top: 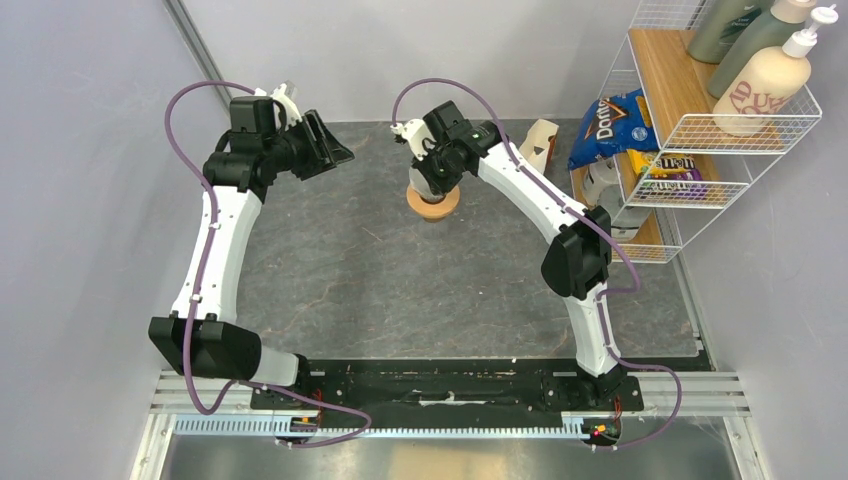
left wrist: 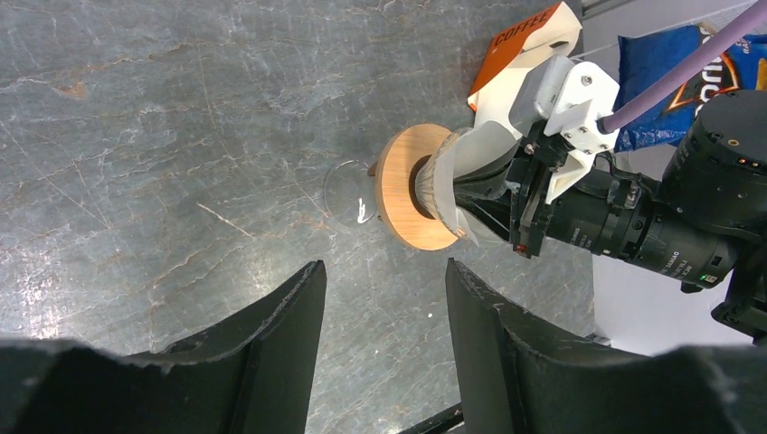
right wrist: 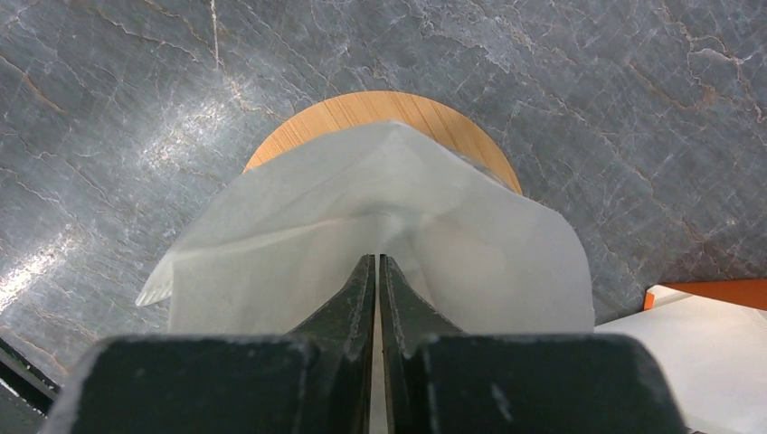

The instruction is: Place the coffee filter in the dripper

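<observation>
left wrist: filter (left wrist: 478,155) tip into dripper (left wrist: 402,194)

Table top: a dark grey, stone-patterned surface (top: 350,270) with pale veins is recorded; patches of glare are noted on it.
Walls: plain pale lilac-grey panels (top: 70,200) are set along the left, far and right edges.
Near edge: a black mounting plate (top: 450,385) is fixed on aluminium rails (top: 700,400).
Far right corner: a white wire rack (top: 690,140) with wooden shelves is placed; bottles (top: 765,85) are stood on top, and a blue chip bag (top: 605,125) and a yellow candy bag (top: 675,172) are kept lower.
Far edge: a small carton (top: 540,145) is seen just beside the rack.
Light: even and diffuse; only soft shadows are cast.
</observation>
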Action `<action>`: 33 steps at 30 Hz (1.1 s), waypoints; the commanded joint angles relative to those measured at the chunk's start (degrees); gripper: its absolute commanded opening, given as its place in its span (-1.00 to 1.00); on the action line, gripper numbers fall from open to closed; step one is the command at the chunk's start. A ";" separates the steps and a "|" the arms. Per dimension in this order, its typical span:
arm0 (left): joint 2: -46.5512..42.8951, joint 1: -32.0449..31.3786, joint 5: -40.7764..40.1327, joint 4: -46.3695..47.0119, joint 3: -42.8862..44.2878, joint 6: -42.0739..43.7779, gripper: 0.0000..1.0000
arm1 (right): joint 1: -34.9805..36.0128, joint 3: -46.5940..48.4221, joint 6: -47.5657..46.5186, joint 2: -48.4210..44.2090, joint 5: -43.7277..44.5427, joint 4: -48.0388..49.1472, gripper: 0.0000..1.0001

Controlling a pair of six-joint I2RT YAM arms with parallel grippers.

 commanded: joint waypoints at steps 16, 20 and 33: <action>-1.25 0.33 2.06 2.08 -0.73 1.67 0.17 | 1.24 8.15 -3.67 1.76 1.07 -3.06 -0.77; -1.09 0.33 2.13 2.26 -0.76 1.66 0.16 | 1.27 9.52 -4.17 2.77 1.43 -3.14 -0.75; -1.38 0.38 1.96 2.44 -1.28 1.90 0.16 | 1.27 10.54 -6.18 5.87 0.56 -3.73 -0.77</action>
